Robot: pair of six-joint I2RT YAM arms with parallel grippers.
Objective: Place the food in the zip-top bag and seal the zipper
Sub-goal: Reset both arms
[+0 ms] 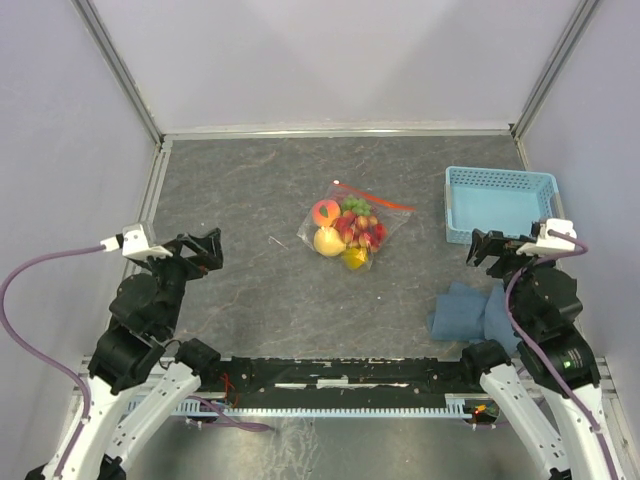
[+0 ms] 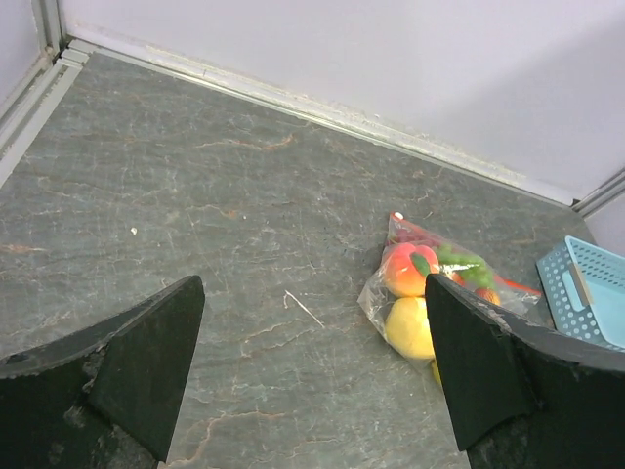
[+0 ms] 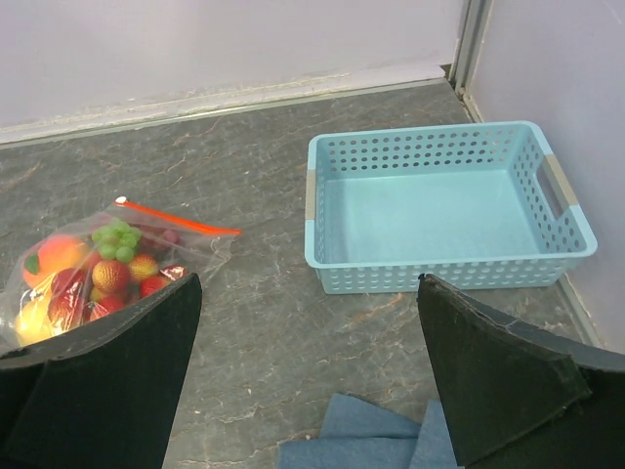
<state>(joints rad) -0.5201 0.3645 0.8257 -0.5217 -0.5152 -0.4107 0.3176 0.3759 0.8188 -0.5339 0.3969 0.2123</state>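
The clear zip-top bag [image 1: 352,232] lies in the middle of the table with the food inside it: an orange-red peach [image 1: 325,212], a yellow mango [image 1: 329,241], green grapes [image 1: 355,205] and red strawberries [image 1: 358,230]. Its red-orange zipper [image 1: 374,197] runs along the bag's far edge. The bag also shows in the left wrist view [image 2: 430,293] and the right wrist view [image 3: 98,278]. My left gripper [image 1: 200,247] is open and empty, well left of the bag. My right gripper [image 1: 490,247] is open and empty, right of the bag.
A light-blue mesh basket [image 1: 497,203] stands empty at the right back. A blue cloth [image 1: 470,312] lies in front of it near my right arm. A thin pale sliver [image 1: 278,242] lies on the table left of the bag. Walls close the table on three sides.
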